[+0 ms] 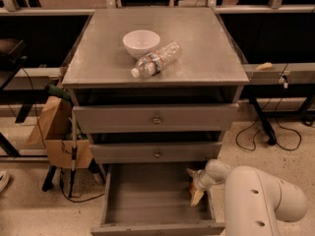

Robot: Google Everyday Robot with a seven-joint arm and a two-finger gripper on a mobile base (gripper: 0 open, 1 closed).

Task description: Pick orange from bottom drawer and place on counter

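Note:
The bottom drawer [147, 196] is pulled open below two shut grey drawers. My gripper [195, 185] reaches down into its right side, next to the right wall. A small patch of the orange [191, 187] shows right at the gripper; the rest of it is hidden by the gripper. My white arm [261, 200] comes in from the lower right. The counter [202, 58] is the grey cabinet top above.
A white bowl [141, 42] and a clear plastic bottle [156, 59] lying on its side are on the counter's middle left. A cardboard box [56, 132] and a stick lean at the cabinet's left. Cables [268, 137] lie on the floor at the right.

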